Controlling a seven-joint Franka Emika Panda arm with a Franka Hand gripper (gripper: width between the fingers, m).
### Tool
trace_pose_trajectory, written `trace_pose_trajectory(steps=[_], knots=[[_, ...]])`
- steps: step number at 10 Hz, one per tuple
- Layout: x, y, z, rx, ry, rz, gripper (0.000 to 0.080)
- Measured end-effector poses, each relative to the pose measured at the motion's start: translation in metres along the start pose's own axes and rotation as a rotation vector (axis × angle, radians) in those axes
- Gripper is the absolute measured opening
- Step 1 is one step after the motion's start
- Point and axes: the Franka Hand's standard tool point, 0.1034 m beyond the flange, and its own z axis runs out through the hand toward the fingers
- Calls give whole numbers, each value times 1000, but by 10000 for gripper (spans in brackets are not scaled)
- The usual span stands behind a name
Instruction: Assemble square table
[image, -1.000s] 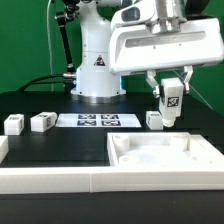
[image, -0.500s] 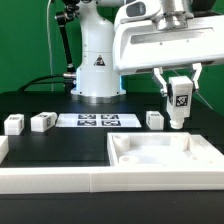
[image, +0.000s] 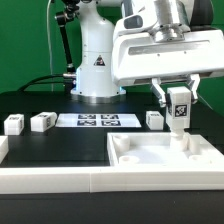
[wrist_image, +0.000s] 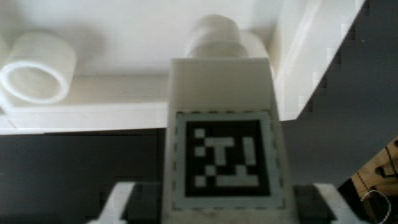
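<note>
Above the slab's (image: 160, 160) far edge hangs one leg (image: 177, 108). Behind the slab lie the marker board (image: 95, 120) and three legs (image: 13, 124) (image: 42, 122) (image: 154, 119).

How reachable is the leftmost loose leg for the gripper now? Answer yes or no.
Probably not yet: the gripper is shut on another leg. Nothing covers the leftmost leg, so it looks reachable once that one is released.

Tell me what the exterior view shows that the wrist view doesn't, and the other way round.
Exterior view only: three loose white blocky tagged legs and the flat white marker board on the black table. Wrist view only: a close-up of a round white socket and the held leg's rounded peg tip. Both: the gripper shut on a fourth white tagged leg above the white square plastic slab with a raised rim.
</note>
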Motion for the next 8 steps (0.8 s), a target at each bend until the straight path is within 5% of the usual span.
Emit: trace_pose_trajectory(steps=[6,8], knots=[[-7,-3,8,6,-24,-15,290],[9,-9,13,17,-23,-17,290]])
